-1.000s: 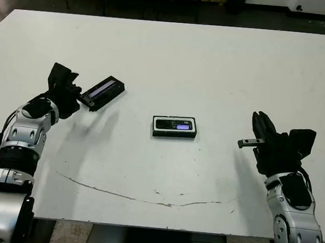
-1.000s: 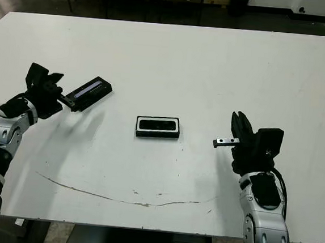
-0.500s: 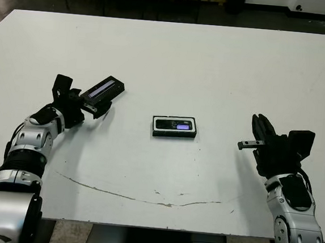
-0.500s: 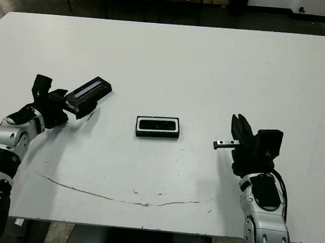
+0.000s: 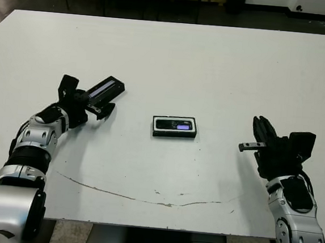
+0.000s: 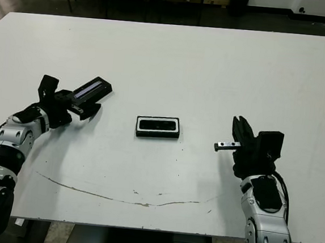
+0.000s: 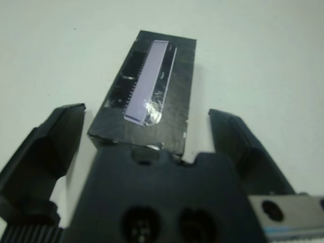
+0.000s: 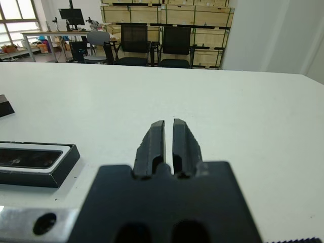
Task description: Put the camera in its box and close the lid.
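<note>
1. We see the white worktop [image 5: 213, 63] mostly bare: wide open surface on all sides of the box [image 5: 174, 126], which sits near the middle, well away from every edge.
2. The lid [image 5: 104, 90] lies on the left part of the worktop, well apart from the box. Its long axis runs diagonally, the far end pointing away and to the right, pale stripe face up.
3. The box's long axis runs left-right across the worktop.
4. The camera [image 5: 175, 124] lies inside the box, long axis along the box's, bluish patch facing up. The box is uncovered.
5. Left claw [image 7: 152, 139]: fingers [image 7: 48, 147] spread wide, either side of the lid's near end, not touching it in the wrist view.
6. Right claw [image 8: 168, 139]: fingers pressed together, holding nothing, over bare worktop well right of the box.
</note>
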Motion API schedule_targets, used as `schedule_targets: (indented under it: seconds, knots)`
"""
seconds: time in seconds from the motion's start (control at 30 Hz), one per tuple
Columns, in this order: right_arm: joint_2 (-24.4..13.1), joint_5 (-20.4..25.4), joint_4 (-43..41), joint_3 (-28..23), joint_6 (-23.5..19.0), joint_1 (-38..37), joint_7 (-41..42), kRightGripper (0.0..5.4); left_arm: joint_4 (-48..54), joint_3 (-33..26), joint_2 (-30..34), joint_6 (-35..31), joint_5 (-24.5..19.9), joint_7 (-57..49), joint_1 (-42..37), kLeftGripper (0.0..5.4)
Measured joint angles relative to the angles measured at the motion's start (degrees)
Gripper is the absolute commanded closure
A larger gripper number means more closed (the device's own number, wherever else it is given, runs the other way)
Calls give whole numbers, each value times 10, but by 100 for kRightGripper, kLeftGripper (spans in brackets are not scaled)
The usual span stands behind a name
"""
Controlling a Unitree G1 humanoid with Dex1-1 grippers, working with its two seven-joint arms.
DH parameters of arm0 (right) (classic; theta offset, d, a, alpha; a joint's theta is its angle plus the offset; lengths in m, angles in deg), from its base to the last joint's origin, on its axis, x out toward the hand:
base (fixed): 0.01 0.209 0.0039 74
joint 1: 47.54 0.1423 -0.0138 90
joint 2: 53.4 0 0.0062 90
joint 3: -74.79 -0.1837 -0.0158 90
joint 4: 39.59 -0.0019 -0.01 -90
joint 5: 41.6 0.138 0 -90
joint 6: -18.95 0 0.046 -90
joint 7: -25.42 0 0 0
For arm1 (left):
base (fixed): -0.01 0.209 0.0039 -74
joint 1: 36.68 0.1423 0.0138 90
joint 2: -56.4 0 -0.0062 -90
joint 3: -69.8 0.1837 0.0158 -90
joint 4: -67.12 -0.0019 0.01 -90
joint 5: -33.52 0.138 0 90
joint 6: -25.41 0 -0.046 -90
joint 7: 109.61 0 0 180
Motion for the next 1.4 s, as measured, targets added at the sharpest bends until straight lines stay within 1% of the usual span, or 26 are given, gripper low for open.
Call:
schedule_targets:
  seconds: [0.07, 0.13, 0.23, 0.37, 0.47, 0.6, 0.87, 1.03, 1.13, 1.4]
  knots:
    - [0, 1, 0, -1, 0, 0, 0, 540, 0, 3, -2, 20, 9, -13, 3, 63]
    - [0, 1, 0, -2, 0, 0, 0, 540, 1, 6, -4, 39, 14, -24, 7, 112]
    - [0, 1, 0, -2, 0, 0, 0, 540, 1, 5, -9, 52, 15, -38, 11, 190]
    - [0, 1, 1, -2, 1, 0, 0, 540, 1, 0, -14, 60, 12, -48, 13, 280]
    - [0, 0, 1, -2, 1, 0, 0, 540, 1, 0, -16, 68, 12, -53, 14, 324]
    - [0, 0, 1, -2, 1, 1, 0, 540, 1, 2, -16, 72, 17, -55, 15, 337]
    - [0, -1, -4, -1, -10, 5, -1, 540, -2, 6, -3, 82, 25, -34, 16, 337]
    - [0, -1, -5, 1, -11, 5, -5, 540, 21, 8, 0, 73, 24, -33, 26, 337]
    - [0, -1, -5, 2, -11, 5, -6, 540, 62, 8, 0, 54, 18, -27, 35, 337]
    - [3, 1, -3, 2, -10, 6, -6, 540, 189, 7, 0, 15, -38, 59, 46, 337]
